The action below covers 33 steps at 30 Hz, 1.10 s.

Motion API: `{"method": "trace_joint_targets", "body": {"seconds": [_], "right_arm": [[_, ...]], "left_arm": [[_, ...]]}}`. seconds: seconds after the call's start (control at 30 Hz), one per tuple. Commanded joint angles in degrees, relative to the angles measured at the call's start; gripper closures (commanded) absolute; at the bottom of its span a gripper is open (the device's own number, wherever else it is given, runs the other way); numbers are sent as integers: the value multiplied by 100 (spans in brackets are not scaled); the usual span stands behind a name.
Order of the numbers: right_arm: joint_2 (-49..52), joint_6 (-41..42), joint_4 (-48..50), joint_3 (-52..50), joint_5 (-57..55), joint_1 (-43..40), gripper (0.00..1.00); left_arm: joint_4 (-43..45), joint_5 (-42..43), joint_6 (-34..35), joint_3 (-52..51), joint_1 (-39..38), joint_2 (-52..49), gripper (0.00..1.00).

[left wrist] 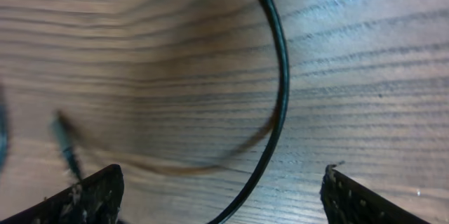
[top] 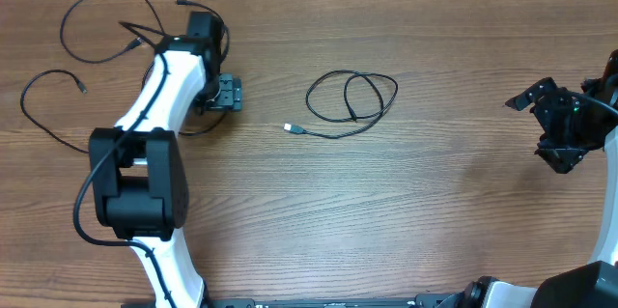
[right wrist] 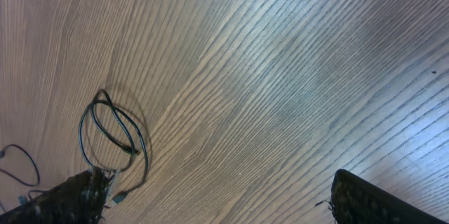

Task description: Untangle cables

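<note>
One thin black cable [top: 310, 97] lies coiled in loose loops mid-table, its silver-tipped plug [top: 293, 128] pointing left; the right wrist view shows it [right wrist: 112, 134] at lower left. Two more cables lie spread at the far left: one loop [top: 63, 28] at the back, another [top: 27, 113] nearer the edge. My left gripper [top: 223, 94] hovers low over the table, open, and a curved stretch of black cable [left wrist: 281, 76] runs between its fingers [left wrist: 91, 197] untouched. A blurred plug [left wrist: 66, 147] lies to the left. My right gripper [top: 552, 123] hangs open at the far right, holding nothing.
The left arm's white links and black motor housing [top: 140, 178] cover part of the left cables. A thicker black cord [top: 82, 221] hangs from that arm. Bare wood [right wrist: 280, 76] lies between the coiled cable and the right gripper.
</note>
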<state>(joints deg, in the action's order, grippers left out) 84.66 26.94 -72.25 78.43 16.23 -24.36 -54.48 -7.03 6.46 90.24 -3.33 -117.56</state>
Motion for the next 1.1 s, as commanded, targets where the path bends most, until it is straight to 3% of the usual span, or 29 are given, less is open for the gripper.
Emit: {"method": "trace_joint_targets", "body": {"seconds": [0.0, 0.27, 0.73, 0.83, 0.93, 1.07], "right_arm": [[-42, -22, 15, 103, -13, -4, 0], [-42, -24, 15, 103, -13, -4, 0], [-42, -24, 15, 103, -13, -4, 0], [-42, -22, 15, 103, -13, -4, 0], [-42, -24, 15, 103, -13, -4, 0], [-42, -24, 15, 103, -13, -4, 0]], "left_arm": [[-31, 1104, -859, -22, 216, -31, 9], [-282, 1132, -1292, -247, 485, -31, 13], [649, 389, -1353, -1134, 376, -31, 17], [426, 389, -1307, -964, 363, -2, 21], [-92, 393, -1246, -433, 363, 26, 16], [-693, 407, -1250, 468, 363, 26, 24]]}}
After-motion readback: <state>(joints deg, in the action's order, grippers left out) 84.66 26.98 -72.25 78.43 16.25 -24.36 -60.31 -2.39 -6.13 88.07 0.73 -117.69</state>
